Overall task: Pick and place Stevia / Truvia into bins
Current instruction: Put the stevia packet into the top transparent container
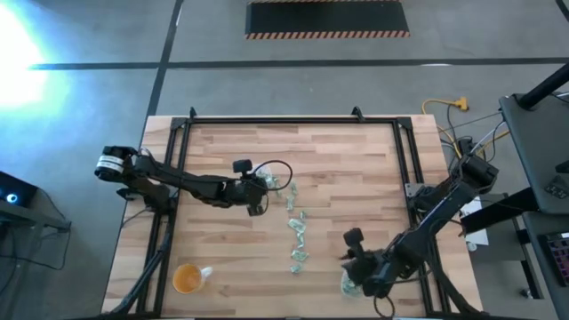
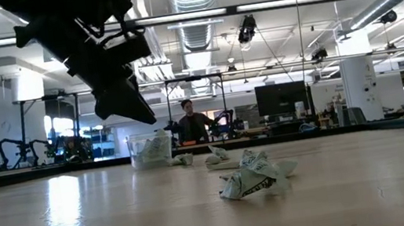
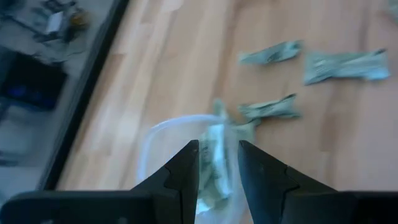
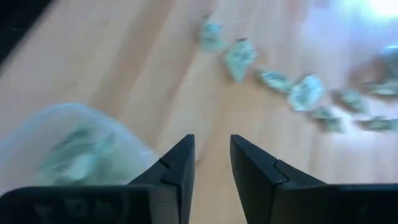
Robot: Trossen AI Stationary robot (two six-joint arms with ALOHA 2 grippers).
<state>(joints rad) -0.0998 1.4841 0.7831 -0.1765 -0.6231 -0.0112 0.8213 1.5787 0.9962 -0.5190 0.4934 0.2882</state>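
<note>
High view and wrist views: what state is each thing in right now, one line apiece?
Left gripper: open, over its bin, nothing held.
Right gripper: open, empty, beside its bin.
Clear plastic bin under the left arm: upright, packets inside.
Clear plastic bin by the right arm: upright, packets inside.
Pale green and white paper packets: several loose on the table, crumpled.
Orange-tinted round cup: upright, apart from both arms.

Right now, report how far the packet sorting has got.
Done: both clear bins hold packets, one by the left gripper at, one by the right gripper at. In hand: nothing; both grippers' fingers are open and empty. Left: a trail of Stevia packets on the table.
</note>
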